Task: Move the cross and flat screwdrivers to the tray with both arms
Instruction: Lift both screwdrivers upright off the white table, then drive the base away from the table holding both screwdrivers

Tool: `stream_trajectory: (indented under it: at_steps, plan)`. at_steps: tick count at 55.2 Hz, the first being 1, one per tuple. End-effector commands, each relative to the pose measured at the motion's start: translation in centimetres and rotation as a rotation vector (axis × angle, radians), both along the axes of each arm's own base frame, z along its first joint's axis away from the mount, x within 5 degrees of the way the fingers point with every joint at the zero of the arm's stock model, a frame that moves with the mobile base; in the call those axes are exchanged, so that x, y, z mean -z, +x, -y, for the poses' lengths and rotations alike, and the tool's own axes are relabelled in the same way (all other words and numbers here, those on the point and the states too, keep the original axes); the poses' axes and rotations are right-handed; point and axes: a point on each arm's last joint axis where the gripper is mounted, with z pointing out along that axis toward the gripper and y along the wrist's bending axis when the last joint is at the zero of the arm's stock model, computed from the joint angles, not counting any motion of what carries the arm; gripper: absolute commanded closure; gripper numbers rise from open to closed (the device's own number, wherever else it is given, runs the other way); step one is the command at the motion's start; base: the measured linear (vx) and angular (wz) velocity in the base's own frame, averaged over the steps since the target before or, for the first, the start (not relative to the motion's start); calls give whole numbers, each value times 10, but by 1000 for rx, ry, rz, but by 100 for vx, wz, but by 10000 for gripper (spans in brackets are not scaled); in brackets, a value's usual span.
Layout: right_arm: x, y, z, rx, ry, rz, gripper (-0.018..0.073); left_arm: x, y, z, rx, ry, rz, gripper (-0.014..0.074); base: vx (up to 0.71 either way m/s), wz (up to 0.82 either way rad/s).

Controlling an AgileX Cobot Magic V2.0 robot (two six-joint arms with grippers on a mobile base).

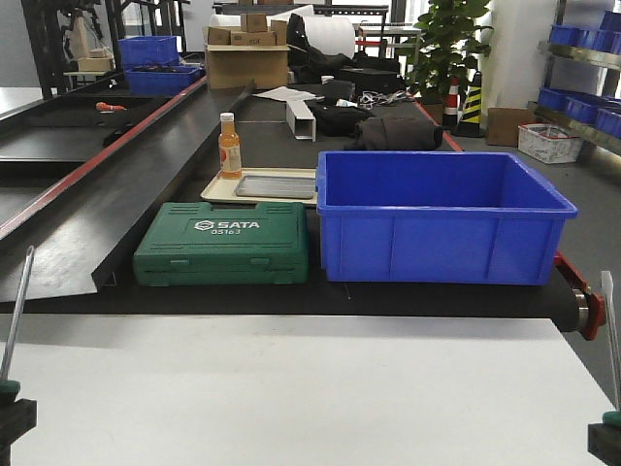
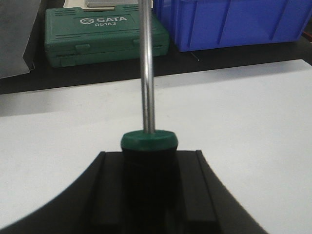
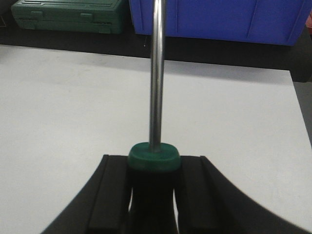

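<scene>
Screwdrivers: glossy round steel shafts, green-capped handles; left tool and right tool each grip one.

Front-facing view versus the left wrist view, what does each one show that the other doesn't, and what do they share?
Only the front-facing view shows the grey tray in full, the orange bottle beside it, and the right gripper holding the right screwdriver. Only the left wrist view shows both fingers of the left gripper flanking the handle of the left screwdriver. Both show the green SATA case, the blue crate and the white table.
</scene>
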Motion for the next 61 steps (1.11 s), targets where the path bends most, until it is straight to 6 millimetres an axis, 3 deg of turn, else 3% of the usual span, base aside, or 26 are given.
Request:
stream_trajectory:
  at_steps: [1, 61]
  plan:
    - [-19, 2, 0, 3, 13, 124, 567, -19, 2, 0, -13, -45, 117, 599, 0, 0]
    - [-19, 2, 0, 3, 13, 125, 567, -19, 2, 0, -13, -44, 116, 599, -2, 1]
